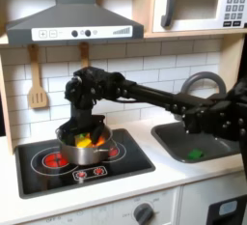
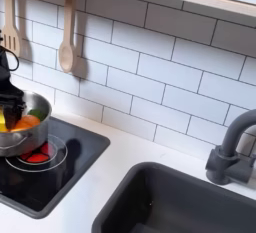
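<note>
Steel pot point(image 1: 85, 152) holding orange and green food sits on the stove's point(image 1: 39, 166) red burner in both exterior views. Black gripper point(image 1: 83, 129) dips into the pot; its jaws are open.

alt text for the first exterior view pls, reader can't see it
A black robot arm reaches from the first exterior view's right, its hand down in a metal pot of orange and yellow food on a toy stove with red burner rings. A sink with a green item lies to the right; a wooden spatula hangs on the white tile wall.
</note>
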### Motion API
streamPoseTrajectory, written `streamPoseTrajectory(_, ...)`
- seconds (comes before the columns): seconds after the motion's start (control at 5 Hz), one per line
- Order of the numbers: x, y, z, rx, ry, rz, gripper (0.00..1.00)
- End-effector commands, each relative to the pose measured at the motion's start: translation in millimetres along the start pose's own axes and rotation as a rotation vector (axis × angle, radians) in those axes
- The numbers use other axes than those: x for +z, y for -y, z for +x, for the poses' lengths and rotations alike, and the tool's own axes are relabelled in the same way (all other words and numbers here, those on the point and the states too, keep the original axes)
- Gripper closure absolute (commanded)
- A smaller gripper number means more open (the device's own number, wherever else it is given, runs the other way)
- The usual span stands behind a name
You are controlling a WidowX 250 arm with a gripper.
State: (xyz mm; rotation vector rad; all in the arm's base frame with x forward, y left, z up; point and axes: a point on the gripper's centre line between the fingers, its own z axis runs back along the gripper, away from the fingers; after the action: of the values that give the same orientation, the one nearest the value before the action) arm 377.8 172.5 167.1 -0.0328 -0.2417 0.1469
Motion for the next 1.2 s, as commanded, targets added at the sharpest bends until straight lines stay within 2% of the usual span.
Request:
streamPoseTrajectory(0.0, -1.8, 18.9, -10, -0.019, -0.016, -0.025, 0.00)
streamPoseTrajectory(0.6, 1.0, 43.3, -33, -0.065, -0.028, -0.047, 0.00)
streamPoseTrajectory(0.8, -1.6, 56.6, -40, -0.084, -0.037, -0.066, 0.00)
streamPoseTrajectory(1.0, -9.2, 60.7, -46, -0.083, -0.061, -0.072, 0.00)
